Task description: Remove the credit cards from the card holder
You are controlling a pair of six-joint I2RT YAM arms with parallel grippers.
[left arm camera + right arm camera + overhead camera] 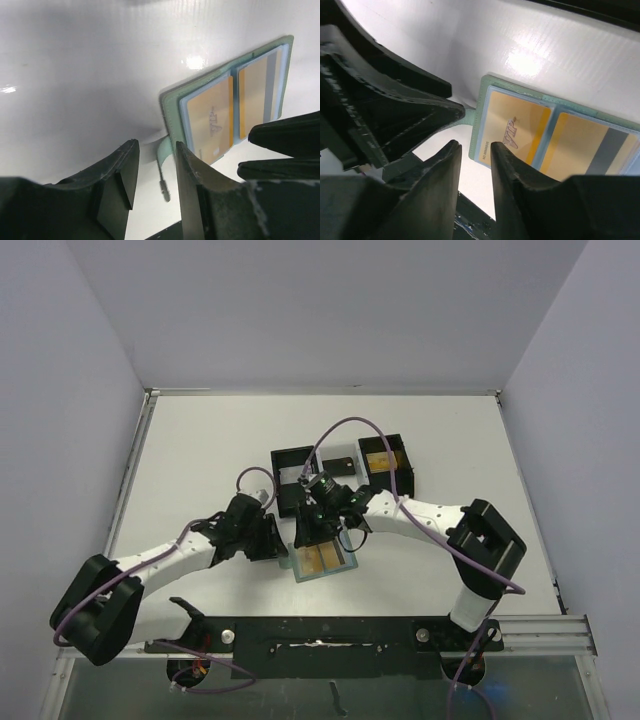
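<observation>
The sage-green card holder [300, 574] lies open on the white table in front of both arms. It also shows in the left wrist view [172, 107] and the right wrist view [479, 125]. Two gold-orange credit cards sit in its pale blue pockets, one marked VIP [512, 130] [210, 120] and one with a grey stripe [580, 150] [255, 95]. My left gripper [280, 550] [155, 145] is open a little, low at the holder's left edge, straddling its green strap tab [162, 150]. My right gripper [312, 535] [474, 145] is narrowly open and empty above the holder's far left corner.
Two black open-topped boxes [293, 465] [385, 462] stand behind the holder, with a pale flat piece [342, 462] between them. The right box holds something gold. A black rail [330, 625] runs along the near table edge. The two grippers are very close together.
</observation>
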